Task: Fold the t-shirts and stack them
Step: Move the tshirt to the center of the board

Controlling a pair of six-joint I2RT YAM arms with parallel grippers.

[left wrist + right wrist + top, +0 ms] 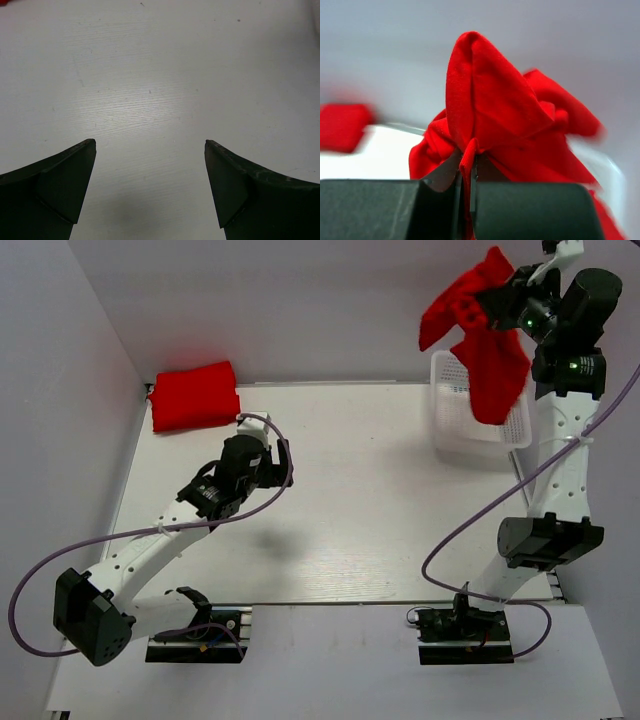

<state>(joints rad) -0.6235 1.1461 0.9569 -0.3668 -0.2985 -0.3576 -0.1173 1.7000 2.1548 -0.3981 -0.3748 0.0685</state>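
A bunched red t-shirt (480,335) hangs in the air above the white basket (450,430), pinched by my right gripper (512,302), which is raised high at the back right. In the right wrist view the jaws are shut on a fold of the red t-shirt (500,115), the right gripper (468,165) nipping a rolled hem. A second red t-shirt (195,395) lies folded at the back left of the table, blurred at the left as the folded t-shirt (342,127). My left gripper (282,462) hovers open over bare table; the left gripper (150,150) holds nothing.
The white lattice basket stands at the back right against the wall. White walls close in the table (360,500) on the left, back and right. Purple cables loop from both arms over the table's near half.
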